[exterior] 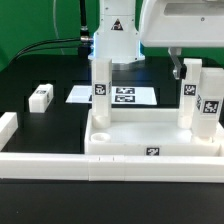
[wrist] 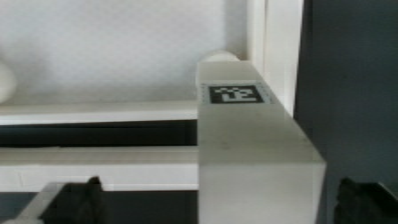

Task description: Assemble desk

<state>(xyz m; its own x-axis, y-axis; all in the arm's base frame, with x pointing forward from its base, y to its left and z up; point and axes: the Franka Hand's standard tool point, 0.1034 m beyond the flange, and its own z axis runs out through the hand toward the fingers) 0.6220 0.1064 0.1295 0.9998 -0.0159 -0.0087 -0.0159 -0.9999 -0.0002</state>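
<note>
Ext. view gives us desk slab (exterior: 150, 135) on worktop (exterior: 30, 70) w/ three upright legs (exterior: 101, 88), loose leg (exterior: 40, 96) apart; wrist view shows just one tagged leg (wrist: 240, 130). Tool (wrist: 214, 200) wide apart astride it, gripping nothing.

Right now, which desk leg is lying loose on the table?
The leg at the exterior view's far left, lying flat on the black table, apart from the slab. The other legs stand upright on the slab.
</note>
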